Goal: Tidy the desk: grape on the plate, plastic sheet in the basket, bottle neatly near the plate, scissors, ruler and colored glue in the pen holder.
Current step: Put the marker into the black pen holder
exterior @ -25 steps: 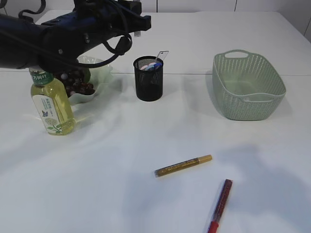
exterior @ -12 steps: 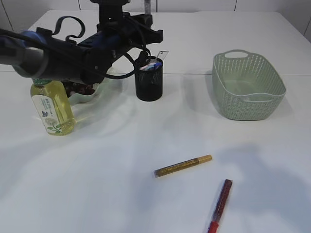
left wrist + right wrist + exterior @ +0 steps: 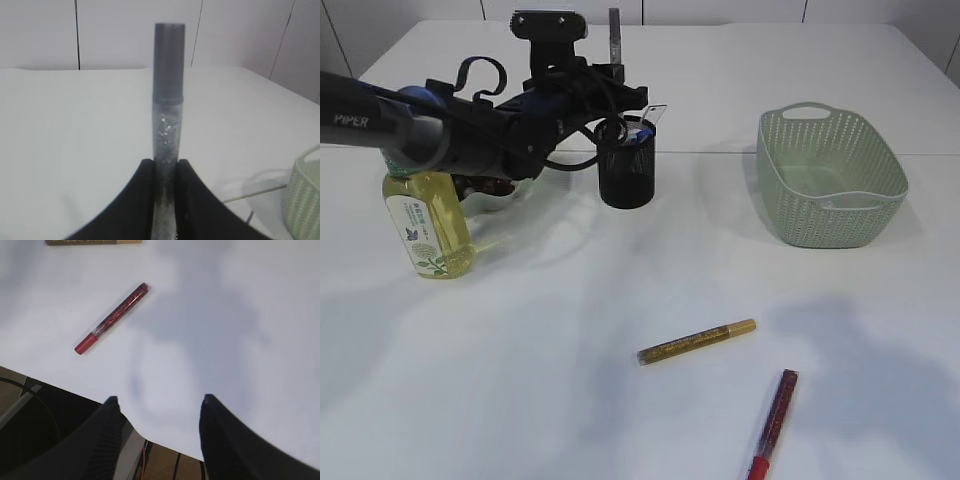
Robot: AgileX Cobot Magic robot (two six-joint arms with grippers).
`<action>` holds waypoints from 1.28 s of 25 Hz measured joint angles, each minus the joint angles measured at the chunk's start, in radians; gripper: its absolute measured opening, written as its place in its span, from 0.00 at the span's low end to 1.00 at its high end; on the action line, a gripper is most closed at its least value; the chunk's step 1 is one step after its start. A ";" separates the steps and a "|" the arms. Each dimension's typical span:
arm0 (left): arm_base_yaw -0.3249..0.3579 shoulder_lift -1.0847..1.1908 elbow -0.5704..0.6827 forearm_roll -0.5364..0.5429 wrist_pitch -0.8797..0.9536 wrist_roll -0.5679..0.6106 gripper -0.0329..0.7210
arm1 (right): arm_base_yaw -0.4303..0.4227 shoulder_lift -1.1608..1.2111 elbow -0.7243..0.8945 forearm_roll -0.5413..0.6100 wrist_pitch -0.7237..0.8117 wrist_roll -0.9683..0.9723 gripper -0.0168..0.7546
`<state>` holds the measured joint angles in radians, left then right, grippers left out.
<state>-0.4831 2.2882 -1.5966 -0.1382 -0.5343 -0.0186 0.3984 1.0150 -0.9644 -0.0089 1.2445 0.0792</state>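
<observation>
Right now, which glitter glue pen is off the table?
The silver glitter glue pen: upright, clamped between the left gripper fingers above the pen holder. The gold and red ones lie flat on the table.

silver glue pen point(image 3: 167, 125) upright in left claw point(image 3: 166, 172), above pen holder point(image 3: 626, 165)

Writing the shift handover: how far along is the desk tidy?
Done: grape on plate, bottle standing beside it, some items in pen holder. In hand: left end effector grips a silver glue pen over the holder. Left: gold glue pen and red glue pen lie on the table.
</observation>
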 joint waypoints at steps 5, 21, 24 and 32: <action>0.007 0.034 -0.017 -0.002 0.005 -0.008 0.16 | 0.000 0.000 0.000 -0.003 0.000 0.000 0.55; 0.008 0.093 -0.060 -0.002 0.019 -0.015 0.16 | 0.000 0.000 0.000 -0.010 0.000 0.000 0.55; 0.008 0.093 -0.060 -0.002 0.021 -0.015 0.17 | 0.000 0.000 0.000 -0.010 0.000 0.000 0.55; 0.008 0.093 -0.060 -0.002 0.024 -0.019 0.24 | 0.000 0.000 0.000 -0.010 0.000 0.000 0.55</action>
<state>-0.4748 2.3812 -1.6569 -0.1399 -0.5107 -0.0376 0.3984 1.0150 -0.9644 -0.0187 1.2445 0.0792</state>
